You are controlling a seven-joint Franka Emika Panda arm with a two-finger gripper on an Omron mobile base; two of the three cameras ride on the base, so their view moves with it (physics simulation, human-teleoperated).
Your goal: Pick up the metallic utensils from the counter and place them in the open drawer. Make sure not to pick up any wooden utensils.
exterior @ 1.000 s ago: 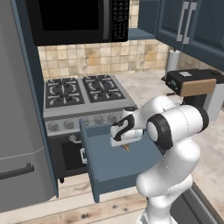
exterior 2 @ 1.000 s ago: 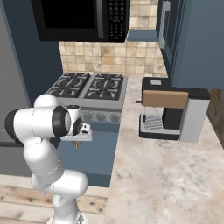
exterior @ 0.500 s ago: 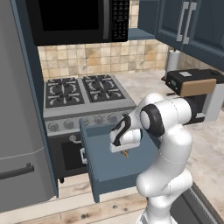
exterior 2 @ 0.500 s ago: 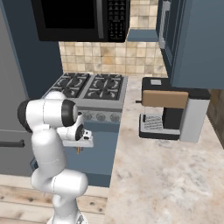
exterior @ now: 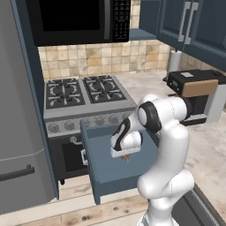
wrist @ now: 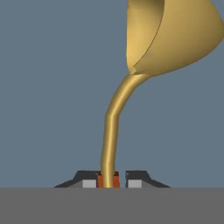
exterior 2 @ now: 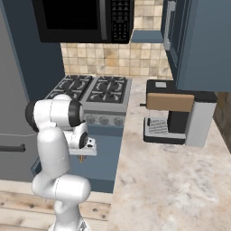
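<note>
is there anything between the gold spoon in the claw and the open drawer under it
Nothing visible. The claw is shut on the gold spoon by its handle, bowl end pointing sideways over the bare blue floor of the drawer. In the hand view only that flat floor lies behind the spoon.

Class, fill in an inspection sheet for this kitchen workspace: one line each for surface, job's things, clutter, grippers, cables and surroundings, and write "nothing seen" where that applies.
Surface: beige marbled counter, bare where it shows.
Job's things: golden spoon held by its handle end, bowl pointing away from the hand, over the slate-blue floor of the open drawer; the other utensils: nothing seen.
Clutter: coffee machine on the counter.
Grippers: gripper shut on the spoon's handle, hanging over the drawer.
Cables: nothing seen.
Surroundings: gas stove, black microwave above it, grey fridge, blue wall cabinets, wooden floor.
</note>
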